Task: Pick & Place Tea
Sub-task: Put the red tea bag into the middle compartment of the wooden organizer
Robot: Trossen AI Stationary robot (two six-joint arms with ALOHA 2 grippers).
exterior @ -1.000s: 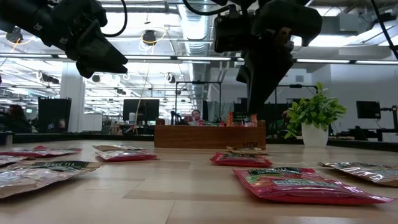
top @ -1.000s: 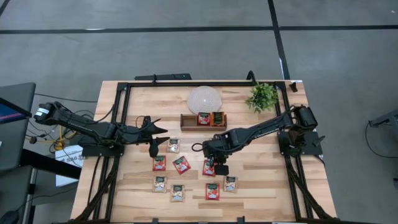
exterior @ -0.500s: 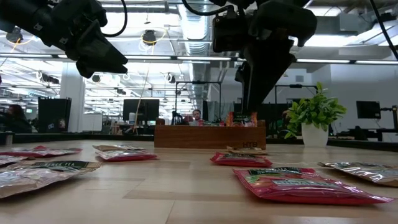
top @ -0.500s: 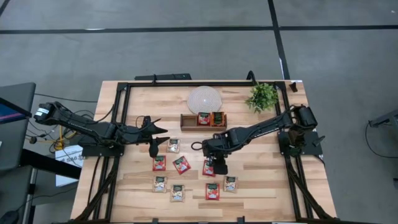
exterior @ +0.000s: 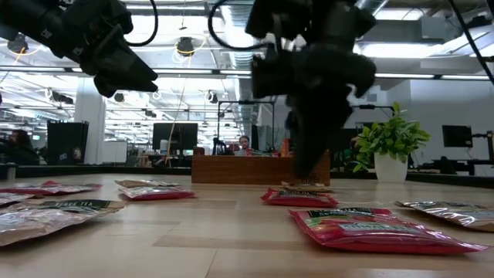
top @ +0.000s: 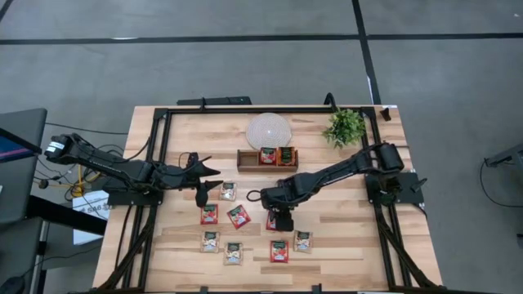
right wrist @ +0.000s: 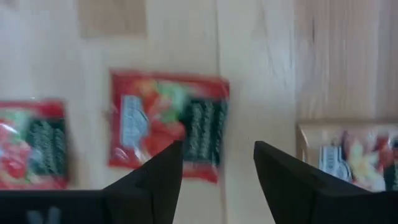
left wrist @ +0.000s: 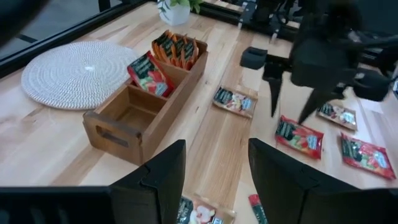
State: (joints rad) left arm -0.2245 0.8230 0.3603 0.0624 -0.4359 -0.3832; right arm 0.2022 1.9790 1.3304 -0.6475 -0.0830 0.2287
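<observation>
Looks like two slots of tray are holding tea; I'm hovering right gripper, jaws spread, over red sachet; left gripper idling, released; about eight sachets are still lying loose.

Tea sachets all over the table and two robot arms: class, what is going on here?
The right gripper, fingers open, hangs just above a red sachet near the table's middle, holding nothing. The left gripper, also open and empty, waits over the table's left side. The wooden tray already holds sachets in two compartments; its third is empty. More red and pale sachets lie flat on the table in front of it.
</observation>
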